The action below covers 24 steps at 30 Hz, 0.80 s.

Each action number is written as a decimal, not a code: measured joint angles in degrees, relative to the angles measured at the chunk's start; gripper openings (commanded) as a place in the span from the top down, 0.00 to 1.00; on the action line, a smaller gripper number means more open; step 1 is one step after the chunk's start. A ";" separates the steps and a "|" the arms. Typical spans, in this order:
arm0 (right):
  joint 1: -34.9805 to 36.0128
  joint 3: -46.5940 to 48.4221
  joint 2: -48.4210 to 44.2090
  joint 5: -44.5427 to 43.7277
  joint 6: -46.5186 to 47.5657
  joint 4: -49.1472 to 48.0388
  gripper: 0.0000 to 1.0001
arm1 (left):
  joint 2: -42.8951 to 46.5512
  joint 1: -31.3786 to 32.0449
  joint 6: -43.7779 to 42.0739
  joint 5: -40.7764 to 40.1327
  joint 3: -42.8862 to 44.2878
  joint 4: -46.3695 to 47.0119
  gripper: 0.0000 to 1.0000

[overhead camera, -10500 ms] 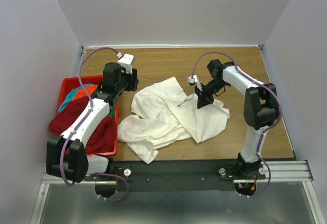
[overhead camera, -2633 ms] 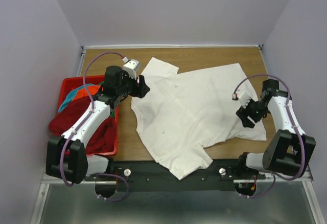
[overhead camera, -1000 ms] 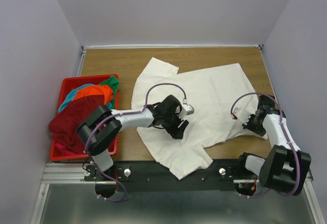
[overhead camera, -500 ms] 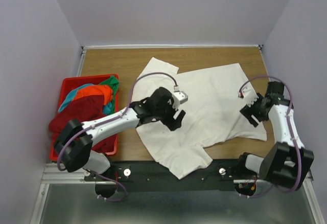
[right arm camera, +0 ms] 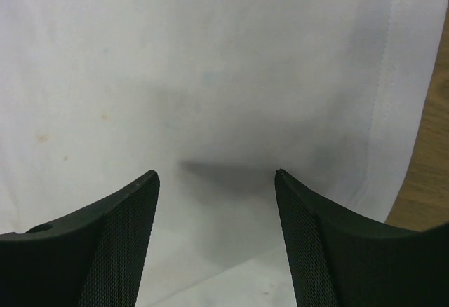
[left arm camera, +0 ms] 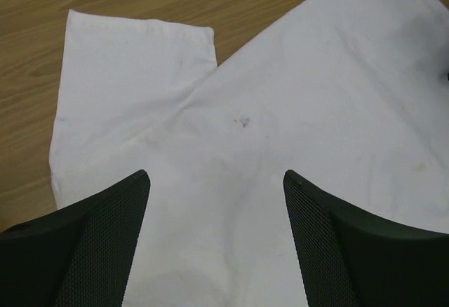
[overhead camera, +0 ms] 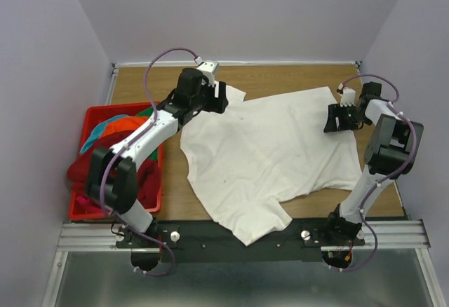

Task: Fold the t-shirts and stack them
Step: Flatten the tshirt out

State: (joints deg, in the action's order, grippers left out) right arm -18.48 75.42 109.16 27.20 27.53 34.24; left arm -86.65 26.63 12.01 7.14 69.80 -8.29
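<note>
A large white t-shirt (overhead camera: 266, 153) lies spread flat on the wooden table; its cloth fills the left wrist view (left arm camera: 280, 111) and the right wrist view (right arm camera: 210, 76). My left gripper (overhead camera: 217, 101) hovers open over the shirt's far left sleeve (left arm camera: 126, 62), nothing between its fingers (left arm camera: 105, 244). Over the shirt's far right corner my right gripper (overhead camera: 335, 119) also stands open and empty, with the hem (right arm camera: 407, 76) just to its right. Dark red (overhead camera: 81, 170), orange (overhead camera: 116, 125) and teal (overhead camera: 91, 139) t-shirts sit heaped in the basket.
A red plastic basket (overhead camera: 77, 212) stands at the table's left edge beside the left arm. Bare wood (overhead camera: 280, 79) runs along the back behind the shirt. The shirt's near sleeve (overhead camera: 256, 226) hangs over the black front rail.
Both arms swung to the right, to the shirt's far corners. The right gripper went from nearly shut to open; the left opened wider. The shirt, bunched up before, now lies spread flat.
</note>
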 measured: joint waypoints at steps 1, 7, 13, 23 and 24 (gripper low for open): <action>0.00 0.59 1.29 -0.81 -1.25 -0.31 0.29 | -2.19 -0.35 0.70 0.31 1.11 -0.07 0.23; 0.00 2.99 4.15 -5.49 -5.68 -2.47 0.34 | -17.05 -0.11 3.34 2.82 6.99 -1.84 0.37; 0.00 3.08 5.20 -8.39 -6.05 -4.74 0.54 | -24.83 0.13 5.95 5.92 6.05 -2.64 0.43; 0.00 -9.55 -3.26 -12.28 1.05 -10.03 0.62 | -15.43 0.17 12.04 10.97 -15.69 10.19 0.43; 0.00 -11.43 -4.76 -12.72 1.81 -10.03 0.62 | -13.94 0.26 13.03 11.56 -17.88 11.21 0.43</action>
State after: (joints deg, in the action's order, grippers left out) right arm -18.48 63.99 104.40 14.48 29.34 24.21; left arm -100.60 26.89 25.04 18.70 51.92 2.92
